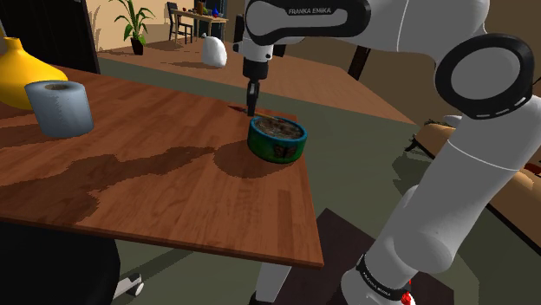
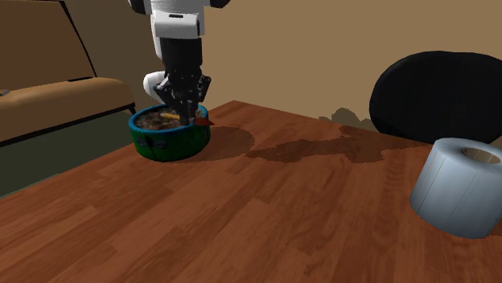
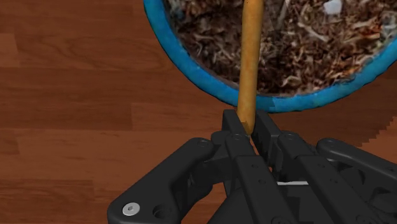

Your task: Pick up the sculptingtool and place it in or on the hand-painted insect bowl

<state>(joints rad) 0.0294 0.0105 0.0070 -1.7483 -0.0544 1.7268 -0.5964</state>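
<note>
One white arm (image 1: 407,30) bent over a wooden surface (image 1: 147,173) in the shoulder view, black end effector (image 1: 252,108) pointing straight down at the far rim of a green, blue-rimmed bowl (image 1: 277,143) near the surface's right-hand edge. Finger spacing hard to make out from this side. Well apart from the bowl, toward the view's left, a grey paper roll (image 1: 59,107) standing upright. Behind it, a yellow object (image 1: 19,74) cut off by the picture's edge. Beyond the surface, a white rounded shape (image 1: 214,52) and a potted plant (image 1: 134,26).

Second exterior view: end effector (image 2: 189,116) low over the bowl (image 2: 169,143), fingers closed around the tan sculptingtool (image 2: 169,117), held above the bowl's mottled brown inside. Just past the rim, a small red bit (image 2: 206,123), partly hidden by the fingers and too small to name. Arm cut off above the wrist. Paper roll (image 2: 462,189) clipped by the right edge, with a black rounded chair back (image 2: 438,96) behind it and a tan sofa (image 2: 56,96) at the left.

Wrist view: end effector (image 3: 249,124) clamped tight on the near end of the sculptingtool (image 3: 249,57). Tan shaft running out over the blue rim of the bowl (image 3: 292,103) and across its speckled brown inside, far end cut off by the picture's edge. Contact between shaft and bowl impossible to tell.
</note>
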